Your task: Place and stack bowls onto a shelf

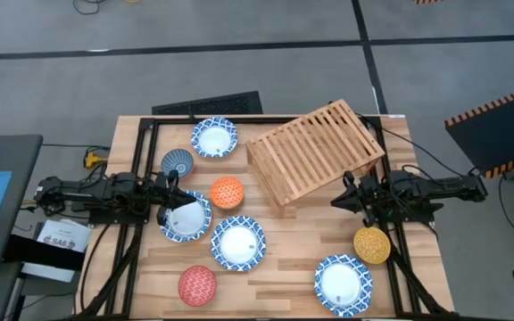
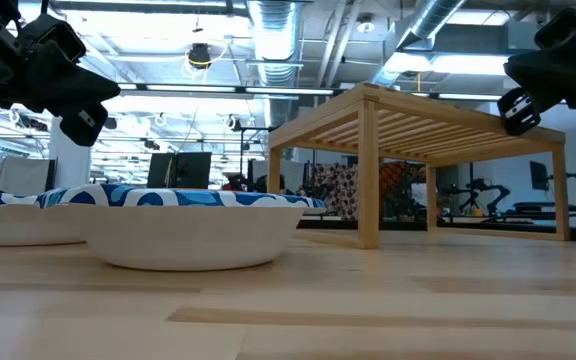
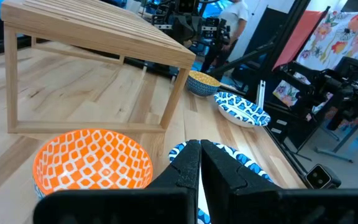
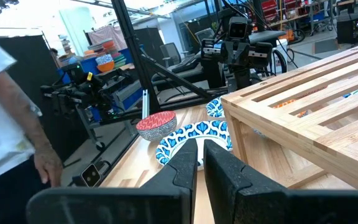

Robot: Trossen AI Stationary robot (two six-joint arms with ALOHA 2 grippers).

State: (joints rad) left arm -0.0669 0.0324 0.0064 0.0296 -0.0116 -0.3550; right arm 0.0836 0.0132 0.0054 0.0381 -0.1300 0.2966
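Wooden shelf (image 1: 315,150) x1, bowls x8, none stacked

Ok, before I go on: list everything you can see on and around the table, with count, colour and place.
Wide bowls: four, blue-and-white rims, white centres; one at the table's far edge left of the shelf, two side by side mid-left, one near-right.
Small bowls: four on the tabletop; blue-grey at left, orange in the middle, red near-left, yellow at right.
Shelf: one, light wooden slats, far-right of centre, turned at an angle, nothing on it.
Table: one, light wood.
Person: one, white sleeve, standing beside the table.
Left gripper: shut, empty, over a mid-left wide bowl.
Right gripper: nearly closed, empty, by the shelf's near-right corner.
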